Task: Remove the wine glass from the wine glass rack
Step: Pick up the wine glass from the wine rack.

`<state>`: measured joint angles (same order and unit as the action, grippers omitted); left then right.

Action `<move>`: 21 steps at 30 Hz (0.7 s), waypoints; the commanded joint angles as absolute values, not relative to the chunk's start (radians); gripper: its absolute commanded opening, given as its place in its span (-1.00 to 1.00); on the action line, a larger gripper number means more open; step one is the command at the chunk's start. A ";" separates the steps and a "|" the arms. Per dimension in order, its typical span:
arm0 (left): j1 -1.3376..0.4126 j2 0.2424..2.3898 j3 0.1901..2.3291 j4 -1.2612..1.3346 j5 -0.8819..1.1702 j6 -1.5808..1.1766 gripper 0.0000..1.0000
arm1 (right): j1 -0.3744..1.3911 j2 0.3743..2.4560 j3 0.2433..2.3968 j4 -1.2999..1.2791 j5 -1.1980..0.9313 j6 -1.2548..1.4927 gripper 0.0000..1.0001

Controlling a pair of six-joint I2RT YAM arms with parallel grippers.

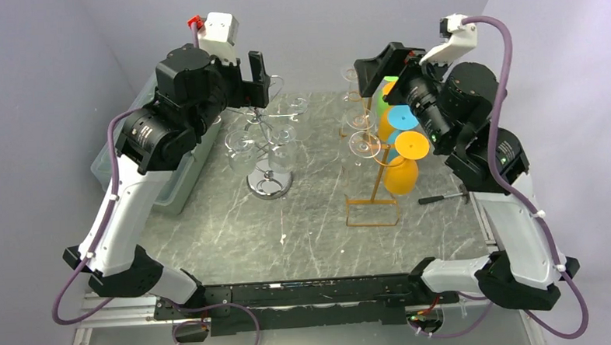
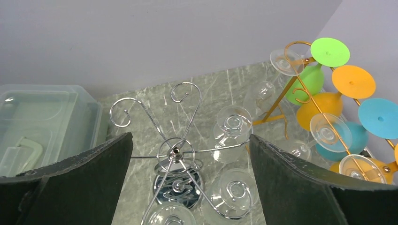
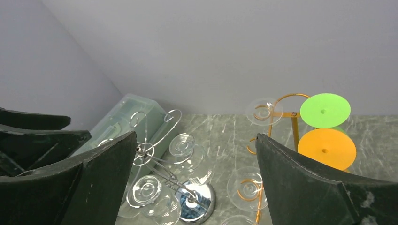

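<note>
Hovering wide open, left gripper above wine glasses on chrome rack, right gripper spread empty near gold rack

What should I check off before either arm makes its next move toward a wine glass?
1. Left gripper open: ok.
2. Right gripper open: ok.
3. Both grippers empty: ok.
4. Clear wine glasses hanging on the chrome wire rack: ok.
5. Left gripper above that rack, not touching it: ok.
6. Intended glass, here or on the gold wire rack: cannot tell.
</note>
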<state>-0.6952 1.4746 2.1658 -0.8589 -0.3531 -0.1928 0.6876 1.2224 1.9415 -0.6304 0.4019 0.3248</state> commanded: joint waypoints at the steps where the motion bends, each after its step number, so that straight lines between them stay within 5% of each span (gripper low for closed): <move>1: -0.699 1.458 2.188 -0.844 -0.364 -0.164 0.98 | 0.686 1.244 1.956 -0.634 0.449 0.318 0.99; 10: -0.699 1.429 2.167 -0.862 -0.279 -0.157 0.98 | 0.455 1.465 2.289 -0.826 0.306 0.332 0.99; 21: -0.699 1.398 2.124 -0.895 -0.200 -0.174 0.98 | 0.246 1.455 2.209 -0.923 0.354 0.361 0.99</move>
